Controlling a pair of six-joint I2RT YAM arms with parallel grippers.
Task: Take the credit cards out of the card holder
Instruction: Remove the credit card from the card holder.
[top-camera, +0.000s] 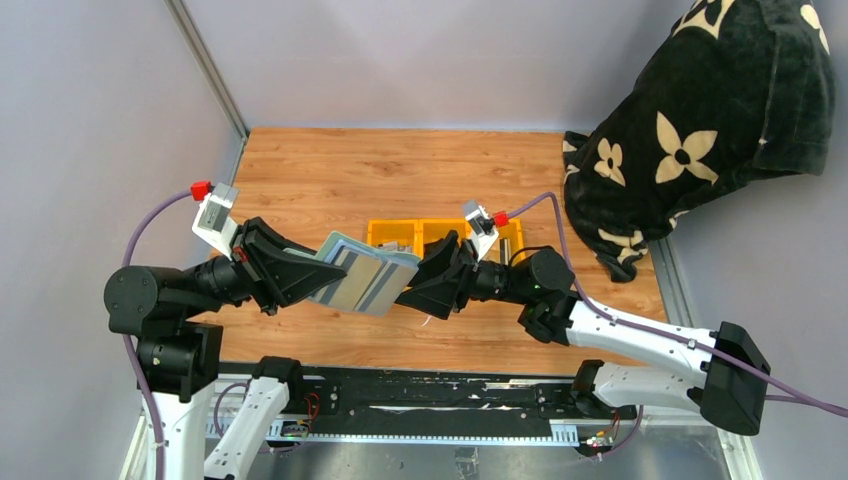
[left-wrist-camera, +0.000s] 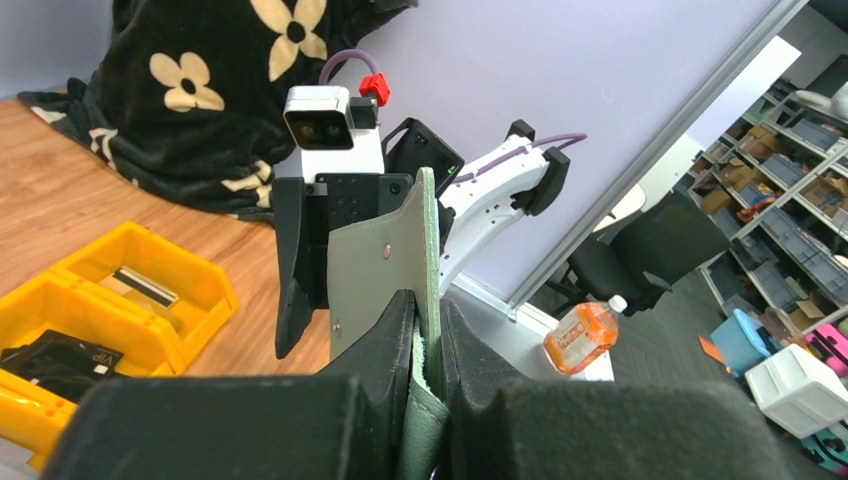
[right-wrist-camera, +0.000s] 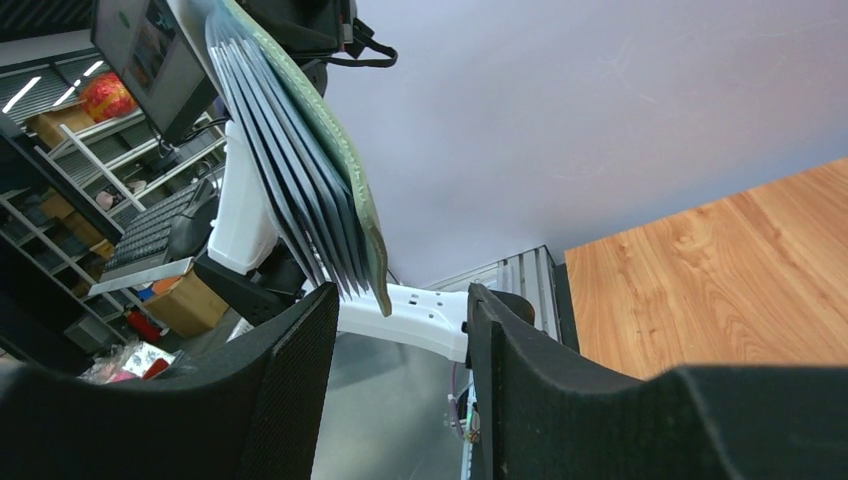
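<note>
Top external view: the left gripper (top-camera: 318, 270) and the right gripper (top-camera: 415, 285) face each other above the near half of the wooden table (top-camera: 330, 180), with the card holder (top-camera: 342, 250) lifted between them
Card holder: off the table, standing on edge and opened out, with one end in the left gripper and the other reaching toward the right gripper
Left gripper: clamped on the green cover, one finger on each face
Right gripper: fingers partly open with nothing between the pads; the holder's lower corner sits just ahead of the gap
Credit cards (right-wrist-camera: 270, 150): inside the holder, its grey sleeves fanned in a tight stack beside the green cover
Handling: the cards look thin, stiff, light and slick, while the holder looks soft and likely to bend under a pull
Where to take hold: probably the free edge of the outermost card, pinched flat across both faces and drawn along its slot
Risk: catching two cards at once, or the cover with them
Nearby: a yellow bin (top-camera: 392, 228) just behind the grippers and a black flowered blanket (top-camera: 700, 130) at the far right
</note>
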